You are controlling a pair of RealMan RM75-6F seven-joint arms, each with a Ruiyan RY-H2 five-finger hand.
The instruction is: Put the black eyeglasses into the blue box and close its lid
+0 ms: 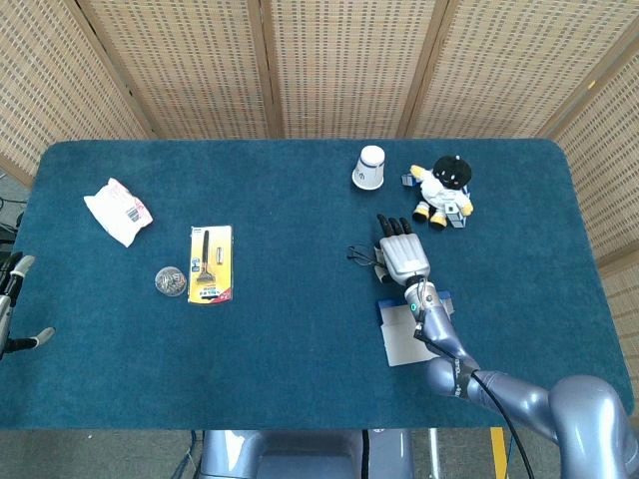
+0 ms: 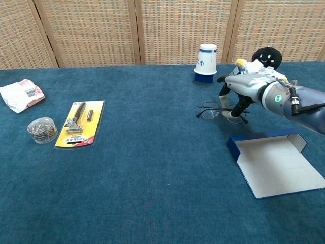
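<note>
The black eyeglasses [image 2: 209, 111] [image 1: 361, 256] hang just above the blue carpet, pinched near their middle by my right hand [image 2: 245, 90] [image 1: 402, 255]. Its fingers [image 2: 234, 109] curl down around the frame's temple. Just in front of the hand lies the blue box [image 2: 274, 161] [image 1: 412, 330], with its lid open and its white inside showing. In the head view my left hand [image 1: 14, 302] shows only partly at the far left edge, off the table, fingers apart and holding nothing.
A white paper cup [image 2: 206, 62] stands upside down behind the glasses, and a black-and-white plush toy [image 2: 262, 62] sits behind my right hand. On the left lie a yellow razor pack [image 2: 80, 123], a small round tub [image 2: 42, 129] and a white packet [image 2: 21, 94].
</note>
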